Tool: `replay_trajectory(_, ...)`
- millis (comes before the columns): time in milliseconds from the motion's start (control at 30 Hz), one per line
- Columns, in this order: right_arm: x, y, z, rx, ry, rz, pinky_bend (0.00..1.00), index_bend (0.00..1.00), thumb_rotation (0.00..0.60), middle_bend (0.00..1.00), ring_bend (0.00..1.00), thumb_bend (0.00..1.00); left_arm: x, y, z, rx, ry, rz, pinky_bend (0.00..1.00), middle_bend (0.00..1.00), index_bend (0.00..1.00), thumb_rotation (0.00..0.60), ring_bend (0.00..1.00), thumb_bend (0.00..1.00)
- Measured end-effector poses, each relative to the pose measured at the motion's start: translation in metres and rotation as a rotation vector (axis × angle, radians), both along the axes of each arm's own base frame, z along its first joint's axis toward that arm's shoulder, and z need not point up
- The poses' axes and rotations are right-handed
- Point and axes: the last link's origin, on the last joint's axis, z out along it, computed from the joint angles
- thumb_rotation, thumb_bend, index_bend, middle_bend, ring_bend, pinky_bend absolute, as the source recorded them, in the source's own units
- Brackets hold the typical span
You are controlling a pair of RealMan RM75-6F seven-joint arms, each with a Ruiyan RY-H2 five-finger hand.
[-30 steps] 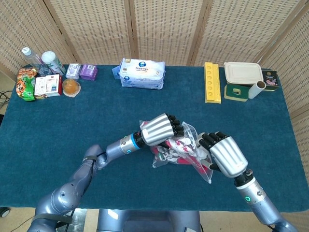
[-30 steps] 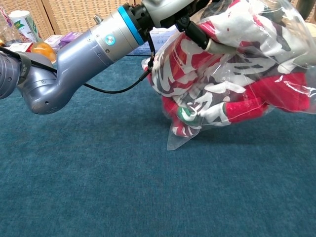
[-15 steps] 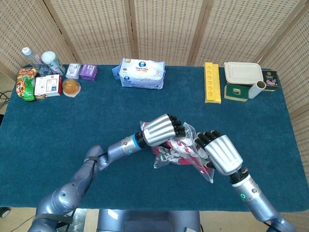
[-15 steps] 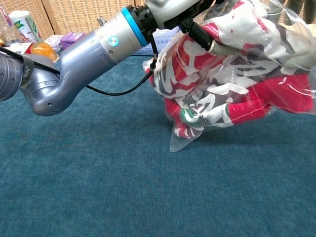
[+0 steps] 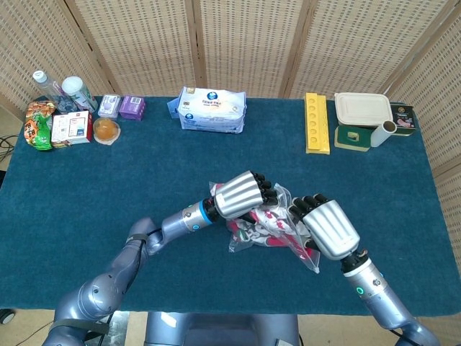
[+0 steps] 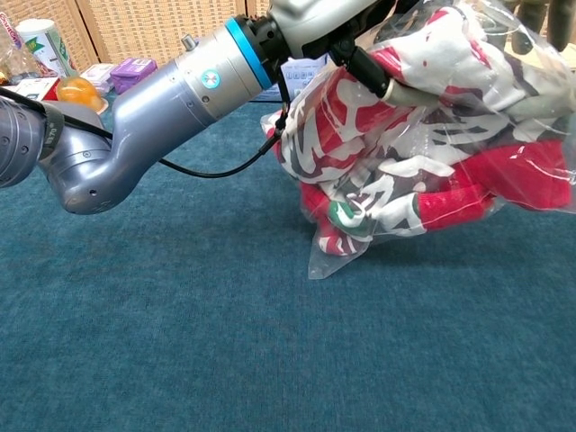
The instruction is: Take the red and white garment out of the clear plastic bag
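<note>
The red and white garment (image 5: pixel 261 220) lies bunched inside the clear plastic bag (image 5: pixel 308 259) near the front middle of the blue table (image 5: pixel 144 173). My left hand (image 5: pixel 241 193) comes in from the left and grips the top of the bundle, its fingers (image 6: pixel 364 63) curled over the garment (image 6: pixel 396 171). My right hand (image 5: pixel 328 227) holds the right side of the bag, its fingertips (image 6: pixel 540 18) showing at the upper right of the chest view. The bag (image 6: pixel 328 256) is lifted, with only one lower corner near the cloth.
Along the back edge stand a pack of wipes (image 5: pixel 212 109), a yellow tray (image 5: pixel 316 122), a white lidded box (image 5: pixel 362 109) and a roll (image 5: pixel 382 133). Bottles, snack packets (image 5: pixel 65 122) and an orange item (image 5: pixel 106 130) crowd the back left corner.
My right hand has crept a little left and up toward the left hand. The bundle has stayed at about the same height and the left forearm has edged right.
</note>
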Motion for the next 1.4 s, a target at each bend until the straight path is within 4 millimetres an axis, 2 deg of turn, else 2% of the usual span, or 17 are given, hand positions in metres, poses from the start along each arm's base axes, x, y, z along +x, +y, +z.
replay_trajectory(233,0.002,-0.001,-0.003,0.019,0.0,-0.006,0.52,0.51,0.6,0.4,0.49,0.4,0.0,-0.001,-0.002,-0.005,0.006,0.003,0.76,0.74,0.87,0.6,0.72,0.23)
replay_trajectory(667,0.007,-0.003,-0.009,-0.001,-0.003,-0.007,0.56,0.63,0.6,0.41,0.54,0.48,-0.002,-0.003,-0.006,-0.027,0.016,0.006,0.74,0.74,0.87,0.6,0.72,0.21)
replay_trajectory(833,0.007,-0.002,-0.01,-0.008,-0.005,-0.014,0.57,0.67,0.6,0.44,0.56,0.52,-0.005,-0.002,-0.007,-0.036,0.024,0.016,0.72,0.74,0.86,0.6,0.7,0.14)
replay_trajectory(933,0.006,-0.002,-0.012,0.007,-0.008,-0.025,0.57,0.68,0.6,0.45,0.56,0.53,-0.007,0.0,-0.006,-0.042,0.02,0.031,0.69,0.73,0.77,0.6,0.67,0.08)
replay_trajectory(1133,0.003,-0.001,-0.015,0.033,0.001,-0.039,0.56,0.7,0.6,0.46,0.56,0.55,-0.012,0.001,-0.004,-0.064,0.021,0.051,0.6,0.58,0.45,0.6,0.55,0.03)
replay_trajectory(1233,0.004,-0.002,-0.016,0.045,0.014,-0.033,0.55,0.7,0.6,0.46,0.56,0.55,-0.015,0.002,-0.003,-0.088,0.015,0.07,0.56,0.5,0.33,0.6,0.49,0.02)
replay_trajectory(1400,0.001,-0.004,-0.016,0.045,0.041,-0.026,0.55,0.7,0.6,0.46,0.56,0.55,-0.024,0.003,0.003,-0.11,0.02,0.097,0.51,0.41,0.23,0.6,0.4,0.01)
